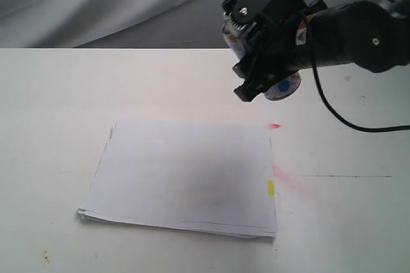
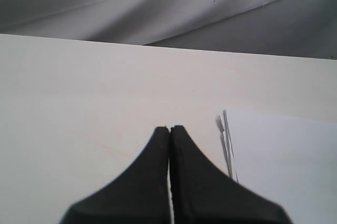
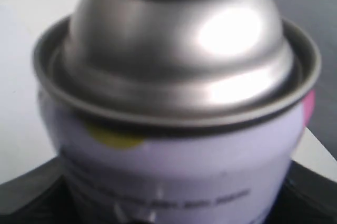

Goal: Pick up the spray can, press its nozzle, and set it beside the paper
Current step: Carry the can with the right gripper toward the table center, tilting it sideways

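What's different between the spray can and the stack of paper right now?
The spray can is held tilted above the table by the right end effector; the paper lies flat on it. The spray can is a pale printed cylinder with a shiny silver top; the paper is a flat white stack. The paper looks far wider than the spray can. Both show a small yellow mark.

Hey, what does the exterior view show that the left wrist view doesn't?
Exterior only: the right claw gripping the spray can above the table, plus a yellow tab and pink marks. Left wrist only: the left claw, shut and empty. Both: the paper, the white table, the grey cloth behind.
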Tool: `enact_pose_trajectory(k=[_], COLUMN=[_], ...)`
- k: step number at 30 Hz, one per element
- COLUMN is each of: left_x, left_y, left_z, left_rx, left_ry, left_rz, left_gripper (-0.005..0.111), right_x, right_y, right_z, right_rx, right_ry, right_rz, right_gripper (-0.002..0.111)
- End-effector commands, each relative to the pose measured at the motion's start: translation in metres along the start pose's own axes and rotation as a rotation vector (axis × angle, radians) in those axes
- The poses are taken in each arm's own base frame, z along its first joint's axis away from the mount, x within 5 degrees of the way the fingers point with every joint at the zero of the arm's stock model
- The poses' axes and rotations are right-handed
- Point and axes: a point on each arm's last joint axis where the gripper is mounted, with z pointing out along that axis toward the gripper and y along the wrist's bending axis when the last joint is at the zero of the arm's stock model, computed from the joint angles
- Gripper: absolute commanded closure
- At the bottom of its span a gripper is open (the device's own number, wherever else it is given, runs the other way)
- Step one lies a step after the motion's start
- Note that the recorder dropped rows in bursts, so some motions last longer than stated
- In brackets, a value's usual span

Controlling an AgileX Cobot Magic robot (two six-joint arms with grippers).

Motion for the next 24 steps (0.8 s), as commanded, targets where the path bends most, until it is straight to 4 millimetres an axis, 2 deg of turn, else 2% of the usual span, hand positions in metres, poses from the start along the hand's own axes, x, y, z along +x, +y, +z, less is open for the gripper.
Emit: enact_pose_trajectory(k=[1, 9, 14, 20, 24], left_x=[0.001, 0.001, 0.001, 0.001, 0.001], left_y=[0.0, 0.0, 0.0, 0.0, 0.0], left_z=[0.0, 0.0, 0.0, 0.0, 0.0], left_rx=[0.004, 0.004, 0.004, 0.004, 0.004], left_ry=[-0.002, -0.002, -0.002, -0.002, -0.002], left_rz=[-0.006, -0.006, -0.006, -0.006, -0.006], left_gripper=[0.107, 0.107, 0.107, 0.107, 0.107], right_x=[-0.011, 0.008, 0.013, 0.015, 0.016], right_y=[0.027, 0.063, 0.066, 0.064, 0.058], right_z=[-0.006, 0.008, 0.015, 0.015, 0.015], right_rx=[-0.034, -0.101, -0.113, -0.109, -0.051], right_ry=[-0.04, 0.001, 0.028, 0.054, 0.08], right_rz=[-0.126, -0.299, -0.312, -0.321, -0.328], right_gripper=[0.108, 0.108, 0.108, 0.108, 0.108])
